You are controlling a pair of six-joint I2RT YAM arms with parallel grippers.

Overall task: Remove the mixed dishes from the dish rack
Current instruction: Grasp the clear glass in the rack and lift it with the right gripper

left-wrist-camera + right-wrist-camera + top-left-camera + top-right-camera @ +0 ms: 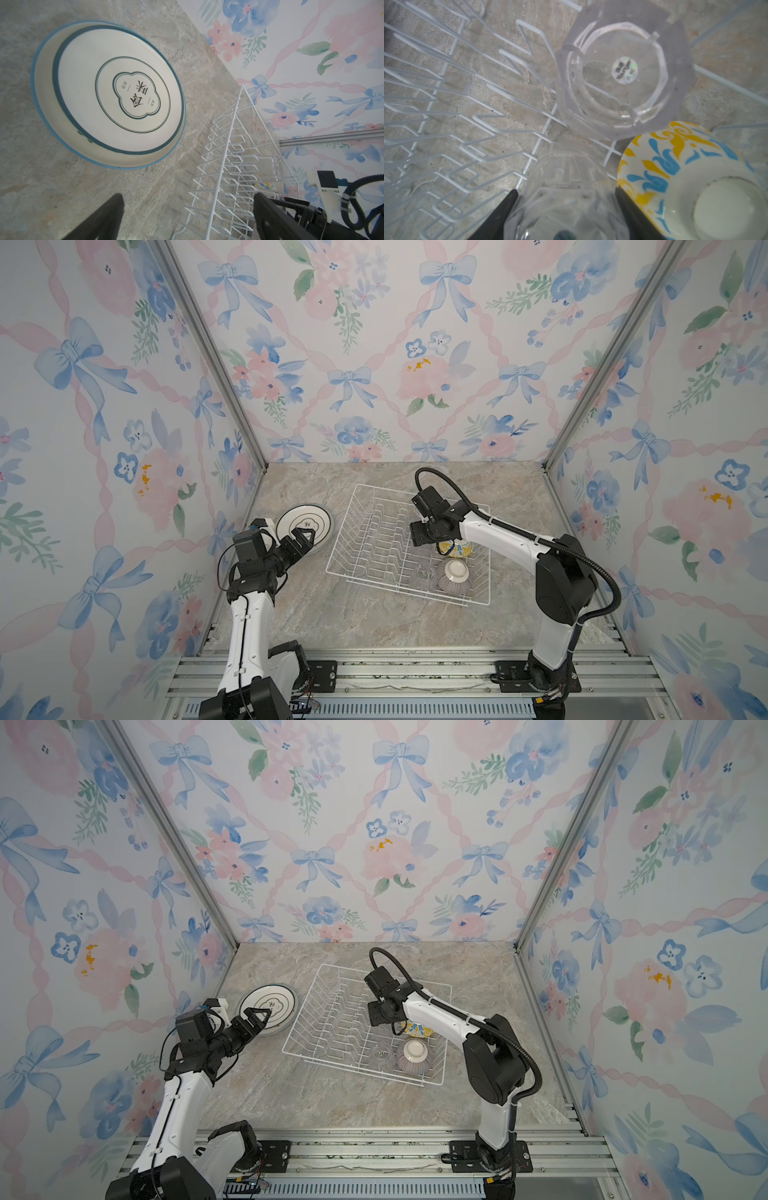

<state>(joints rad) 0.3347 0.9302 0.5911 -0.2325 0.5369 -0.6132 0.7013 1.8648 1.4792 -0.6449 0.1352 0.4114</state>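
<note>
A white wire dish rack [409, 545] sits mid-counter [332, 626]; the right pincer [566, 197] reaches down into it, its jaws closed around an upturned clear glass [566, 193], probably to lift it straight up past the prongs. A second glass [623, 68] and a yellow-blue bowl [685, 176] crowd just beside it, leaving little side room. The left pincer [187, 218] hangs wide open and empty over stacked plates [108, 93] lying left of the rack, with bare counter nearer the arms' bases.

Bright, even light; soft shadows; blurred right wrist close-up.
</note>
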